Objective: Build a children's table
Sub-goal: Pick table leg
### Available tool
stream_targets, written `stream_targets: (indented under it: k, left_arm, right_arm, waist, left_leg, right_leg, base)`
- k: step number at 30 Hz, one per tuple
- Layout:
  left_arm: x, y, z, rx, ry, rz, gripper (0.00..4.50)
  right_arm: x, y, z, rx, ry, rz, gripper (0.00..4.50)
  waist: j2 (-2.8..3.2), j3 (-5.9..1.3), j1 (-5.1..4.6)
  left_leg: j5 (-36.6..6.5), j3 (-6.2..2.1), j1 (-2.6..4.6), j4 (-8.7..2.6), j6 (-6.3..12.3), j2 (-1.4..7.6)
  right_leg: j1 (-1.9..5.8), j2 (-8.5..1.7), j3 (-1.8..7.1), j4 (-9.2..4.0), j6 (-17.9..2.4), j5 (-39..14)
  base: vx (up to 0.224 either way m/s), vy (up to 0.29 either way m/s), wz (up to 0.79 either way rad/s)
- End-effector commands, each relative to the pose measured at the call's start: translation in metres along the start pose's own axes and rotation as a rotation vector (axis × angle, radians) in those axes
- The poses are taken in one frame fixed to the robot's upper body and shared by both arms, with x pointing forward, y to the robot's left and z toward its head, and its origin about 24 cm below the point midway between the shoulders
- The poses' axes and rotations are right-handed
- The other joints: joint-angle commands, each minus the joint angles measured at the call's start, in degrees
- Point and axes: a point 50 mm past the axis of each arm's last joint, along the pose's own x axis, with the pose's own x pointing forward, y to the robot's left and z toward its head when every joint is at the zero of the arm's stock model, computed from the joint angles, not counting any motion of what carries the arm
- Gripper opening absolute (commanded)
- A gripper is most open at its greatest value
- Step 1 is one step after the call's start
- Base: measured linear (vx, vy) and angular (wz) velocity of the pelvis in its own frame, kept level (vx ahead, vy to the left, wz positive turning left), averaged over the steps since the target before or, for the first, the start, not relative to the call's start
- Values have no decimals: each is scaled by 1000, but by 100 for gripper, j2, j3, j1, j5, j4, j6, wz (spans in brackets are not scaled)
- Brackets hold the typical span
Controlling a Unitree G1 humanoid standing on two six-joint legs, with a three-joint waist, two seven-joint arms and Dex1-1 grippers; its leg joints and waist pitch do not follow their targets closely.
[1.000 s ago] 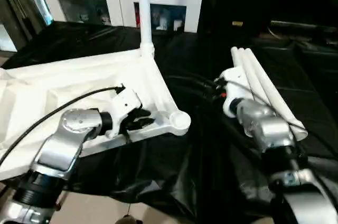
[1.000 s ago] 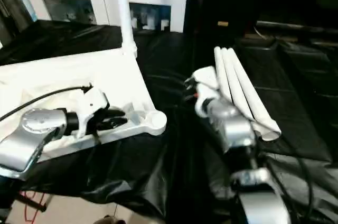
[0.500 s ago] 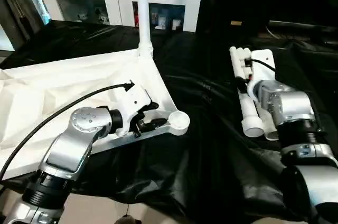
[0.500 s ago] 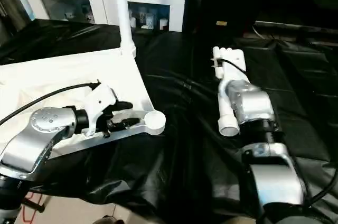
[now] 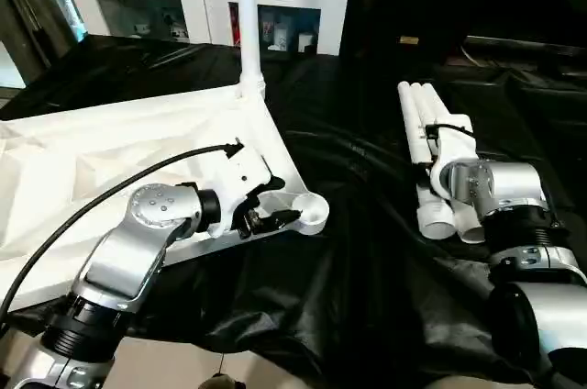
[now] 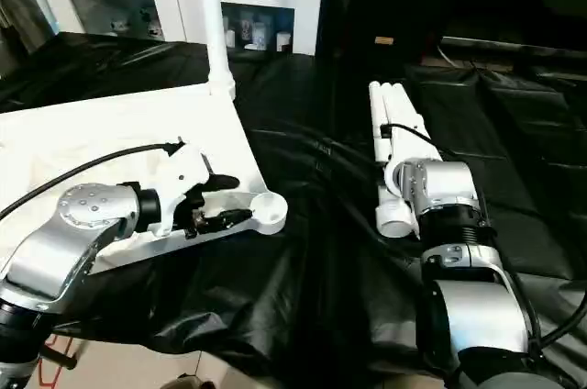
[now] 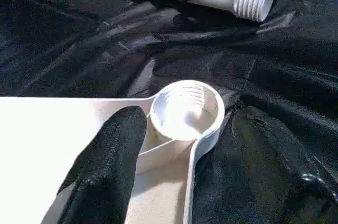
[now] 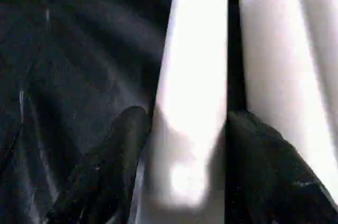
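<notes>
While the left gripper [image 5: 273,205] a second ago lay nearly closed on the edge of the table top [image 5: 110,146], in the head view it now stands wide, with one finger over the rim and one outside, beside the empty corner socket [image 5: 312,212]; one leg [image 5: 248,17] is already upright in the far corner. On the right, the arm has swung over the three loose legs [image 6: 393,146] on the black cloth [image 6: 303,270]. In the left wrist view, one black finger [image 7: 108,163] rests on the top just beside the socket, which is empty and threaded inside. In the right wrist view, the right gripper [image 8: 187,160] has its fingers closed on both sides of one leg, gripping it. I judge the next leg is about to be picked up.
</notes>
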Motion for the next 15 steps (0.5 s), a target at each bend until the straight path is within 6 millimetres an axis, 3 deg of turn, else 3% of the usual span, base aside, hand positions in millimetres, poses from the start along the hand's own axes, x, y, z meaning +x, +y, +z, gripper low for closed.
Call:
stream_targets:
  k: [1,5,10,15]
  left_arm:
    - [0,-2,6,27,-6,-13,308]
    - [-1,-2,6,26,-3,-18,308]
    - [-1,-3,6,23,1,-24,310]
    - [-1,-4,6,22,3,-30,310]
  right_arm:
    - [-1,2,3,31,12,24,266]
    - [0,3,0,53,37,39,266]
    - [3,4,-5,63,61,40,208]
    - [4,5,-7,67,73,49,187]
  waist:
    - [-19,-423,8]
    - [-25,-423,9]
    - [-25,-421,20]
    - [-27,-421,19]
  left_leg:
    - [-578,-56,113,-334,-85,222]
    - [-577,-55,116,-335,-84,226]
    - [-582,-53,122,-334,-94,228]
    - [-588,-53,120,-334,-108,227]
  right_leg:
    - [314,-398,260,-361,-1208,-246]
    - [313,-398,258,-355,-1222,-245]
    - [308,-399,255,-357,-1234,-280]
    - [307,-398,254,-358,-1214,-308]
  base:
    - [0,0,0]
    - [0,0,0]
    - [0,0,0]
    - [0,0,0]
